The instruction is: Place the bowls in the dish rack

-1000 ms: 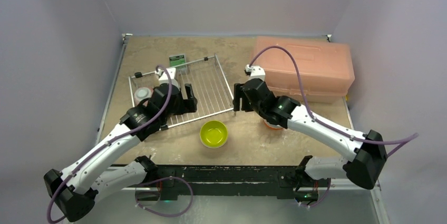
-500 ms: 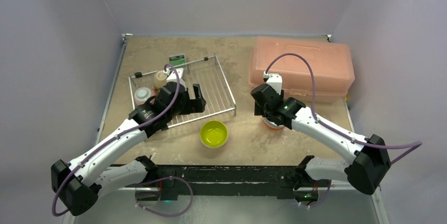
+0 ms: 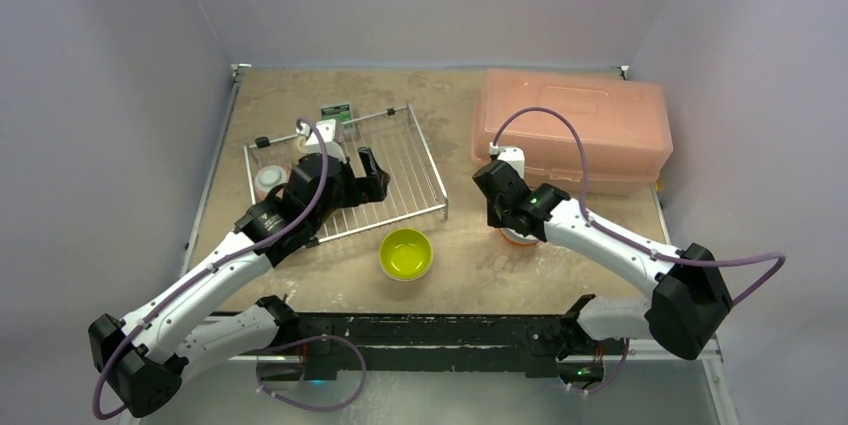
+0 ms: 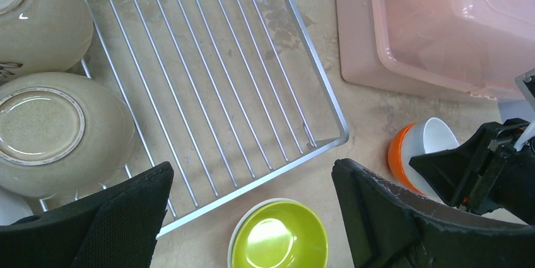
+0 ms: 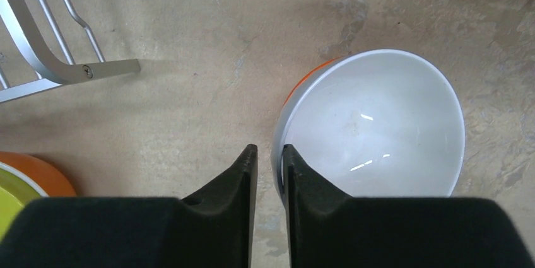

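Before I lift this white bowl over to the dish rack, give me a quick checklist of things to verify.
1. Right gripper on the white bowl: ok, the rim sits between its closed fingers.
2. Grip firm enough to lift: cannot tell.
3. Free room in the dish rack: ok, bare wires to the right of the beige bowls.
4. Left gripper out of the way: not ok, it hovers open over the rack's bare part.
5. Lime-green bowl clear: ok, on the table, apart from the white bowl.
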`<control>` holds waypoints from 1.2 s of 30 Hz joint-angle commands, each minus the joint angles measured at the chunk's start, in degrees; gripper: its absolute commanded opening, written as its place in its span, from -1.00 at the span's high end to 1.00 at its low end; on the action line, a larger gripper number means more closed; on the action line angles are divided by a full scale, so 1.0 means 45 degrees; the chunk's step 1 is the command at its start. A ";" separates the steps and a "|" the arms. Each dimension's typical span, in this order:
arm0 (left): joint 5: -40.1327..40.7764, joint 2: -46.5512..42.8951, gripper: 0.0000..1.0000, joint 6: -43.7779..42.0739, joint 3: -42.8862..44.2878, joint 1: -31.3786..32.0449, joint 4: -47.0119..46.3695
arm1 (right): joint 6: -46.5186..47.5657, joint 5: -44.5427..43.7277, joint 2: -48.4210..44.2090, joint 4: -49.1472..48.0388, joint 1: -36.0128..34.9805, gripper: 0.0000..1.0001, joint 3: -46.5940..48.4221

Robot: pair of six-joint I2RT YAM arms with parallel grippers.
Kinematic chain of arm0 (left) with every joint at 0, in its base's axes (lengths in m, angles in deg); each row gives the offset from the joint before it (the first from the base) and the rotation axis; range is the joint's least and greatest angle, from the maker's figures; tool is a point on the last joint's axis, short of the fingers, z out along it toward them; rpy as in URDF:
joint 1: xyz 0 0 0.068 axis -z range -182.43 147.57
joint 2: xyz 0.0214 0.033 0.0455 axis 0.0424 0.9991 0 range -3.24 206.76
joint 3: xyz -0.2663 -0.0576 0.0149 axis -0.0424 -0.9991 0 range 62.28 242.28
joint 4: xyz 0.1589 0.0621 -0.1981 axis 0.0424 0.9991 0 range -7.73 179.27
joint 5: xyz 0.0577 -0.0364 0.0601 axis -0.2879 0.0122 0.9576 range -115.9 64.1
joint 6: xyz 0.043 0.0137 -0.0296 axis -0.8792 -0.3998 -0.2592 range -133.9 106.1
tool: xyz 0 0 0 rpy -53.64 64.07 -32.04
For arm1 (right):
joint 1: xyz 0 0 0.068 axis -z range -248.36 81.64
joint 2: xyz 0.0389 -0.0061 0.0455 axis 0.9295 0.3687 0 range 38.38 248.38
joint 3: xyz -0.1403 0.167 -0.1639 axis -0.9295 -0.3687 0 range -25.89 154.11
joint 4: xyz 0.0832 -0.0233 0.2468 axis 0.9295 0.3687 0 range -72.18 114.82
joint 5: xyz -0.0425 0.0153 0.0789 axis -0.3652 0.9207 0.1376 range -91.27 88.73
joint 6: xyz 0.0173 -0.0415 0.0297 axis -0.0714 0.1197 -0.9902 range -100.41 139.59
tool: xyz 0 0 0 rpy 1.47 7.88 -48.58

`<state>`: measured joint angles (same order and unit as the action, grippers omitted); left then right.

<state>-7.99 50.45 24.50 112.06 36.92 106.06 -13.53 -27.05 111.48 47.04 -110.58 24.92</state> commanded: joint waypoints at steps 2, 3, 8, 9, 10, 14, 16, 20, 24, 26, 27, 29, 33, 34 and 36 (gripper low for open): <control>0.0665 -0.0086 -0.94 0.0062 0.0370 -0.0032 -0.0626 | 0.0142 0.0265 -0.0093 0.0062 0.0172 0.76 0.0155; 0.0690 -0.0046 -0.94 0.0072 0.0350 -0.0027 -0.0627 | 0.0096 0.0192 -0.0151 0.0126 0.0181 0.87 0.0201; 0.0649 0.0134 -0.93 0.0097 0.0428 -0.0032 -0.0582 | -0.0024 -0.0384 -0.0578 0.0495 0.0221 1.00 0.0487; 0.0649 0.0121 -0.93 0.0084 0.0450 -0.0034 -0.0563 | -0.0008 -0.0497 -0.0707 0.0534 0.0221 1.00 0.0582; 0.0658 0.0088 -0.94 0.0099 0.0460 -0.0018 -0.0541 | 0.0066 -0.0603 -0.0919 0.0531 0.0220 1.00 0.0727; 0.0792 -0.0098 -0.94 0.0073 0.0461 -0.0032 -0.0507 | 0.0609 -0.0731 -0.1840 0.0137 0.0210 1.00 0.1346; 0.0917 -0.0196 -0.94 0.0027 0.0507 -0.0024 -0.0445 | 0.1164 -0.0322 -0.2252 -0.0358 0.0216 1.00 0.1738; 0.1988 -0.0411 -0.92 0.0092 0.0716 -0.0018 0.0056 | 0.1653 0.1513 -0.2399 -0.1211 0.0212 1.00 0.2704; 0.3384 -0.0871 -0.92 0.0179 0.0824 -0.0027 0.0546 | 0.1708 0.3638 -0.2011 -0.1673 0.0219 1.00 0.3701; 0.3854 -0.1186 -0.91 0.0109 0.0901 -0.0031 0.0680 | 0.1725 0.4650 -0.1824 -0.1919 0.0219 1.00 0.4099; 0.4060 -0.1343 -0.92 0.0044 0.0968 -0.0034 0.0740 | 0.1744 0.5145 -0.1702 -0.2065 0.0221 1.00 0.4288; 0.4457 -0.1679 -0.91 -0.0187 0.1057 -0.0016 0.0801 | 0.1674 0.6081 -0.1492 -0.2568 0.0221 1.00 0.4662; 0.4935 -0.1993 -0.92 -0.0765 0.1374 -0.0033 0.0834 | 0.1007 0.8377 -0.0521 -0.4317 0.0221 1.00 0.5004; 0.5030 -0.2010 -0.91 -0.0849 0.1481 -0.0034 0.0871 | 0.0655 0.8689 -0.0117 -0.4794 0.0221 1.00 0.5131; 0.5209 -0.2062 -0.92 -0.1066 0.1632 -0.0034 0.0919 | 0.0465 0.9332 0.0830 -0.5699 0.0183 1.00 0.5378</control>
<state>11.66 41.64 22.70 116.36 36.92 110.24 -8.61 4.18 109.97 35.04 -109.60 44.79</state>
